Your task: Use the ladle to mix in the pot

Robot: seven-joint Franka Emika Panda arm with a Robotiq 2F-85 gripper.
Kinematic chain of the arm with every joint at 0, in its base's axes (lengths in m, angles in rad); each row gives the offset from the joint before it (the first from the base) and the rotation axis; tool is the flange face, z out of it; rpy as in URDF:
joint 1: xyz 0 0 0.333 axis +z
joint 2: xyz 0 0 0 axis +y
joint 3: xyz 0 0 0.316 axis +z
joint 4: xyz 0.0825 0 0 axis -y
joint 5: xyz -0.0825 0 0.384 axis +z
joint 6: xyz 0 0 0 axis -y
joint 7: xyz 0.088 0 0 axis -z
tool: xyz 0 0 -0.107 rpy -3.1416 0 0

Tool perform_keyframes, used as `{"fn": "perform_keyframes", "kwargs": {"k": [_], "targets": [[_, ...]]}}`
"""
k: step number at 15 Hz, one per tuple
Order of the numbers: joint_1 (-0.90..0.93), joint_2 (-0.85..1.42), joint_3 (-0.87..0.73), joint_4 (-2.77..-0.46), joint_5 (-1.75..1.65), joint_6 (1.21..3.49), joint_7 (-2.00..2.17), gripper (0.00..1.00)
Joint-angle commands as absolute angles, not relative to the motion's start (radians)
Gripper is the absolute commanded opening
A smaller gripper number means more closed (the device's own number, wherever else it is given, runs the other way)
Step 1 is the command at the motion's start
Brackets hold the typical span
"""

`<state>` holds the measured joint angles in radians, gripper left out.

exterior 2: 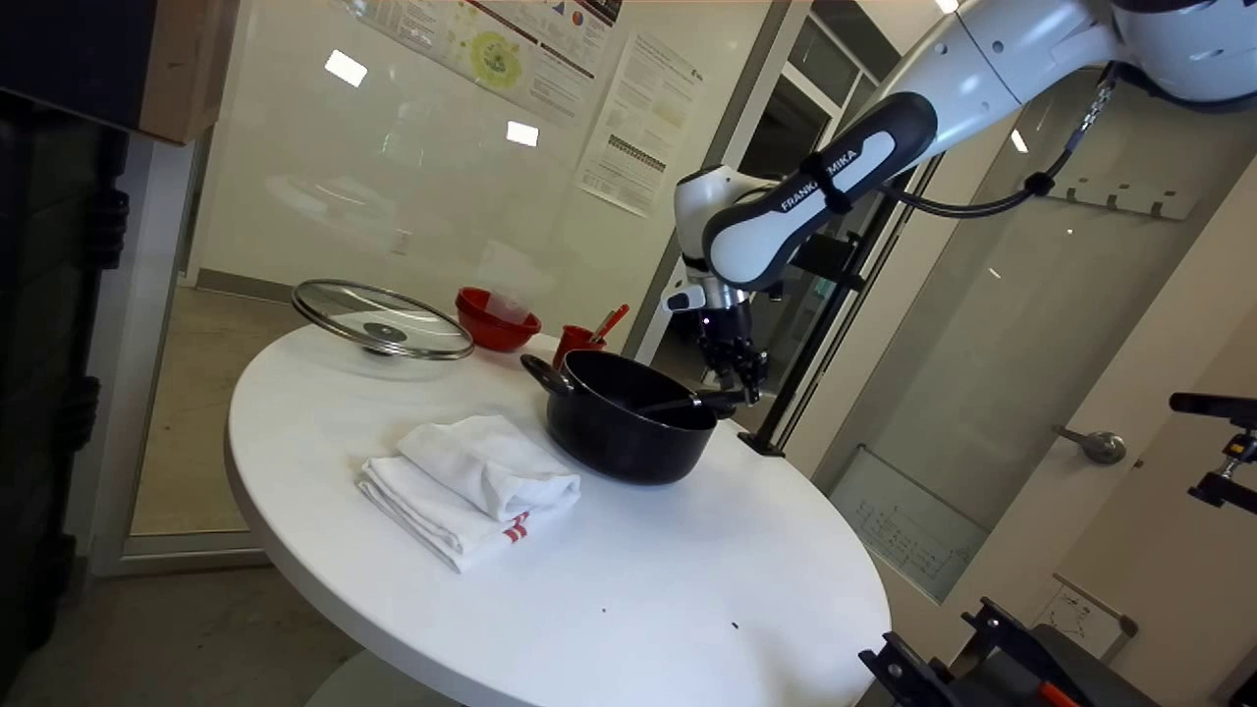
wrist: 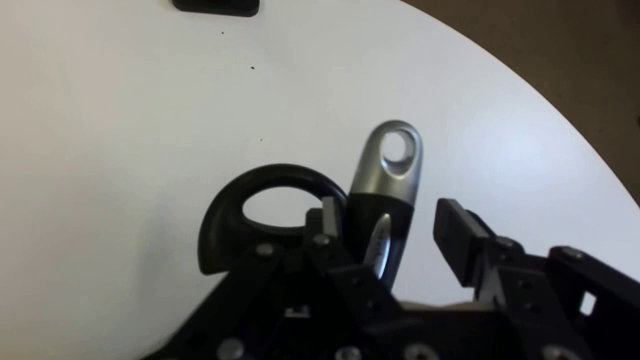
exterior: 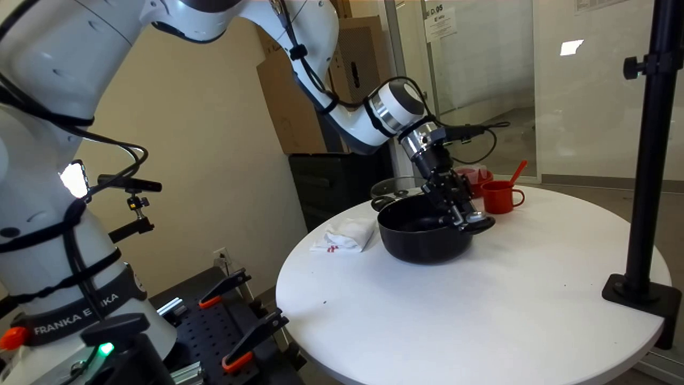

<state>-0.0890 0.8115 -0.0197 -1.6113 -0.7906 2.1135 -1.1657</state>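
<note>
From inside the pot (exterior 2: 619, 442), the ladle (wrist: 382, 200) leaned out beside a side handle (wrist: 224, 242), presumably for easy grasping, while the gripper (wrist: 387, 219) straddled it, jaws partly apart, apparently clasping nothing.

Outstretched white arm (exterior 2: 884, 137), wrist (exterior: 389, 109) bent downward, end effector (wrist: 390, 222) low, fingers (wrist: 462, 245) apart

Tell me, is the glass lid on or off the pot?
Off: in an exterior view, the lid lies on the table, apart from the pot, whose open top shows.
</note>
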Motion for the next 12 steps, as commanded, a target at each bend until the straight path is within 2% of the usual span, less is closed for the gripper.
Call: {"fn": "perform_keyframes", "kwargs": {"k": [1,3,12], "targets": [[-0.092,0.796,-0.018,-1.625,-0.773,2.105,-1.191,0.23],[-0.092,0.786,-0.016,-1.629,-0.77,2.104,-1.19,0.09],[-0.041,0.676,-0.036,-1.649,-0.77,2.04,-1.103,0.08]]}}
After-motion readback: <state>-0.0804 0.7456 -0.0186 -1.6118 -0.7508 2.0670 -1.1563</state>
